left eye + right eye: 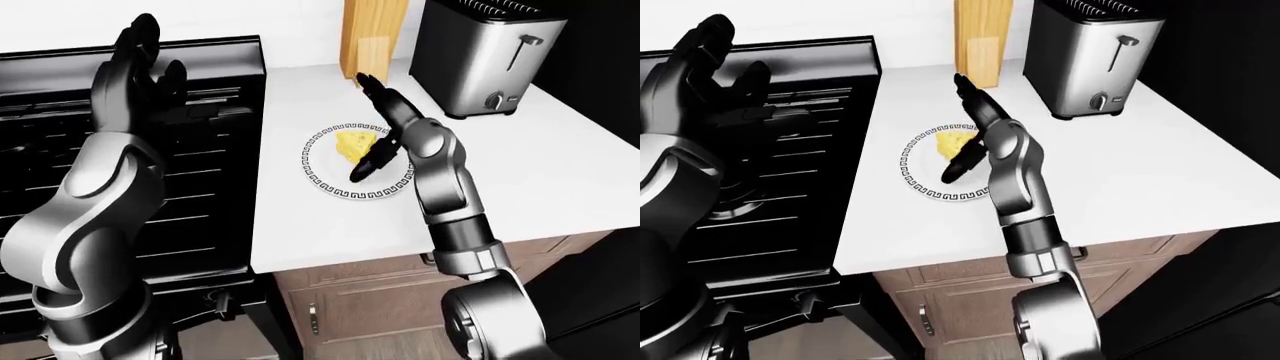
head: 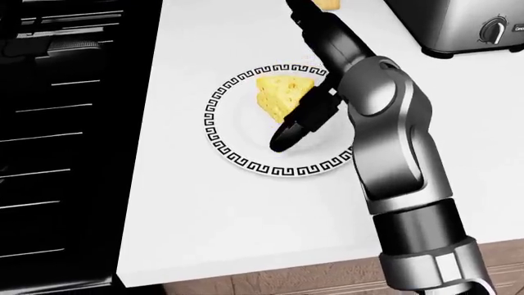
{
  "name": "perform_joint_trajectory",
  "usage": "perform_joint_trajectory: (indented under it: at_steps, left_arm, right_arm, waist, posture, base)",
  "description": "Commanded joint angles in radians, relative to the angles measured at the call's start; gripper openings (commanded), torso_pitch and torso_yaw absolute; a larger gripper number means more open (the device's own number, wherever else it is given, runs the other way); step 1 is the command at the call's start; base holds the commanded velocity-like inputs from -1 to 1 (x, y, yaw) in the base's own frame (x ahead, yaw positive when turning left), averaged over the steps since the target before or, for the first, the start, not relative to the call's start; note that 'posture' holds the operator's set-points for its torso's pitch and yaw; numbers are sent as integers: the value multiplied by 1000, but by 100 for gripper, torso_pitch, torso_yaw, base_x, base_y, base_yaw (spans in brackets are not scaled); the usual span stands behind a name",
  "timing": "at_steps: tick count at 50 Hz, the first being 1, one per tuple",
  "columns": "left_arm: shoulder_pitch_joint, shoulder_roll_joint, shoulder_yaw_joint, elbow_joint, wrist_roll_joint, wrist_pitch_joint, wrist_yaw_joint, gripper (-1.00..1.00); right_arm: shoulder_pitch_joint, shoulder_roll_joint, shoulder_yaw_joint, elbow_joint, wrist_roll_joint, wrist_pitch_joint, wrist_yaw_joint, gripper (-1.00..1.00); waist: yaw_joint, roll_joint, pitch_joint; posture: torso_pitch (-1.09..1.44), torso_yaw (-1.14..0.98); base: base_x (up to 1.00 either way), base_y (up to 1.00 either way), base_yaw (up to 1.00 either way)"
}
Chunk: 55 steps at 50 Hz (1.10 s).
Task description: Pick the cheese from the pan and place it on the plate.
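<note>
A yellow cheese wedge (image 2: 281, 94) lies on the white plate with a black key-pattern rim (image 2: 219, 145), on the white counter. My right hand (image 2: 305, 77) is open over the plate's right side, fingers spread: one finger (image 2: 288, 136) reaches down beside the cheese, another points up toward the view's top. It does not hold the cheese. My left hand (image 1: 140, 71) is open and raised over the black stove at the left of the left-eye view. The pan does not show.
A black stove (image 1: 190, 172) fills the left. A steel toaster (image 1: 480, 60) stands at the counter's upper right. A tall wooden block (image 1: 372, 37) stands just above the plate. The counter edge and wood cabinets (image 1: 370, 300) lie below.
</note>
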State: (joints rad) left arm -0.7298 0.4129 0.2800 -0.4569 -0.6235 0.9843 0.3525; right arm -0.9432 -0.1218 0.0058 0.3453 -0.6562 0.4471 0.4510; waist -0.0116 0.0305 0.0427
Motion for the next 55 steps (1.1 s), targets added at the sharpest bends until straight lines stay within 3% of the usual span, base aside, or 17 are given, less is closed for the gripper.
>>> perform_joint_trajectory:
  at_steps: [1, 9, 20, 31, 38, 55]
  left_arm:
    - [-30, 12, 12, -25, 0, -26, 1, 100]
    - [-20, 4, 5, -29, 10, -28, -2, 100]
    - [-76, 35, 0, 12, 41, 5, -23, 100]
    - [-156, 33, -30, 40, 136, 42, -61, 100]
    - [-153, 30, -21, 44, 185, -16, -83, 100]
    - [-142, 23, -44, 35, 333, -193, -179, 100]
  right_arm:
    - [-49, -2, -15, -54, 16, 8, -17, 100]
    - [-108, 15, -76, -128, 201, 202, -102, 100]
    - [-129, -12, -88, -343, 413, 418, -265, 100]
    - [-90, -84, -73, -642, 451, 573, -300, 100]
    - [-54, -98, -57, -747, 401, 531, -298, 100]
    - [-100, -138, -113, -709, 462, 327, -366, 100]
  waist:
    - [0, 2, -30]
    - [2, 2, -30]
    - [6, -3, -26]
    - [10, -11, -18]
    - [9, -13, -15]
    - [7, -17, -14]
  posture:
    - [0, 0]
    - [0, 0]
    - [0, 0]
    - [0, 0]
    - [0, 0]
    - [0, 0]
  base:
    - [0, 0, 0]
    - [0, 0, 0]
    - [0, 0, 0]
    - [0, 0, 0]
    - [0, 0, 0]
    - [0, 0, 0]
